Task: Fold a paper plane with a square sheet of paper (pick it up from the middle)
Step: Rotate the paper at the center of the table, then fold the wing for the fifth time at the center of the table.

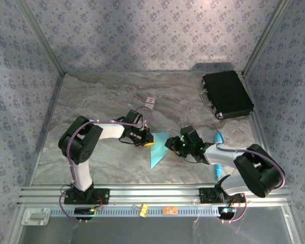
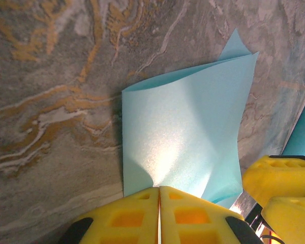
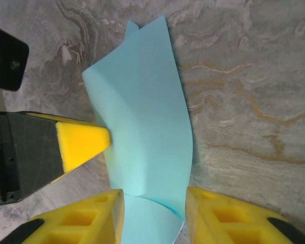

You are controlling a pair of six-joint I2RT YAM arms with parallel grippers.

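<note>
The square sheet of paper [image 1: 157, 150] lay at the middle of the table [image 1: 101, 101], lifted and bowed rather than flat; one side curled over in a soft, uncreased bend, and a corner stood up at the far end; by my reading a fold was being formed and had not yet been pressed. The left gripper [image 2: 159, 190] had its yellow fingers closed on the paper's edge, apparently to anchor that side while the other was worked. The right gripper [image 3: 155, 195] faced it just across the sheet, its fingers apart and straddling the paper's near end without pinching it, seemingly placed to guide the curl; the two grippers were close together, so a crush or tear was the risk. The black case [image 1: 226, 94] sat well apart at the far right.
</note>
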